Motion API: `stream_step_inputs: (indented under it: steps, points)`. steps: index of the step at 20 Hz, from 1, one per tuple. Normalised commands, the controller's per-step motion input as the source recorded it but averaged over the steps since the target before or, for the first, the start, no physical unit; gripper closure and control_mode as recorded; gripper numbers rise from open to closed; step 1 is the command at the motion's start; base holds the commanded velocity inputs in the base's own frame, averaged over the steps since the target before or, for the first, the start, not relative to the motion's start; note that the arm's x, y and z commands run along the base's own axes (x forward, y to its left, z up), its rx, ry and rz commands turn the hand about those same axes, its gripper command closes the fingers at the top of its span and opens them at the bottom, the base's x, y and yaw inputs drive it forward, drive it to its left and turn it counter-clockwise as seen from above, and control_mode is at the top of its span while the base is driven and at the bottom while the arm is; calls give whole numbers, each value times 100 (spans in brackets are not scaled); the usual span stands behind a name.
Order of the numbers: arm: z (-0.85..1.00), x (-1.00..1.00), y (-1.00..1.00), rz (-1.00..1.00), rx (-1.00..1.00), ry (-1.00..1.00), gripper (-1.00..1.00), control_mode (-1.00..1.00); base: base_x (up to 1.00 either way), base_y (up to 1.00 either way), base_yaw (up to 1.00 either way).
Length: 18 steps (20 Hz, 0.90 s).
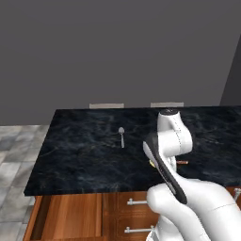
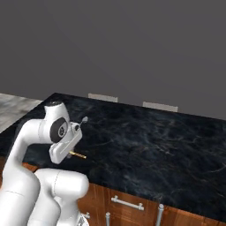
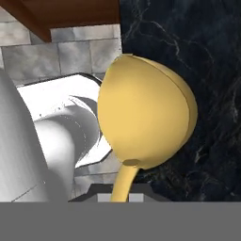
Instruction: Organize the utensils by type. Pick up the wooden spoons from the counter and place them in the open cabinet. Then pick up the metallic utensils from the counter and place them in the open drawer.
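Hand view: a wooden spoon is pinched by its thin handle in the nearly closed claw, so it could easily be twisted loose over the worktop.

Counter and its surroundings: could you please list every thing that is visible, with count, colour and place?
counter: one, black with pale veins, across the middle
metal spoon: one, silver-grey, lying on the counter, left of the arm
wooden spoon: one, yellow-brown, held by its handle in the claw near the counter's front edge
chair backs: two, pale grey, just behind the counter
cabinets: reddish-brown wood, under the counter
bar handles: several, silver, on the cabinet fronts
floor: grey tiles, left of the counter
wall: dark grey, behind the counter
arm: one, white with dark joints, bent over the counter's front
claw: one, dark, shut on the wooden spoon
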Motion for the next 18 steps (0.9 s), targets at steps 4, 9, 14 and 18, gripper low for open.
stream_step_inputs:
  steps: [4,9,14,18]
  points:
    - [-3,-23,81,17,8,-1,100,-100,0,0,0]
    - [-20,-20,68,13,20,-10,100,-100,0,0,0]
    - [-25,-9,77,5,18,-15,100,-100,0,0,0]
    - [-16,6,78,0,1,-17,100,-100,0,0,0]
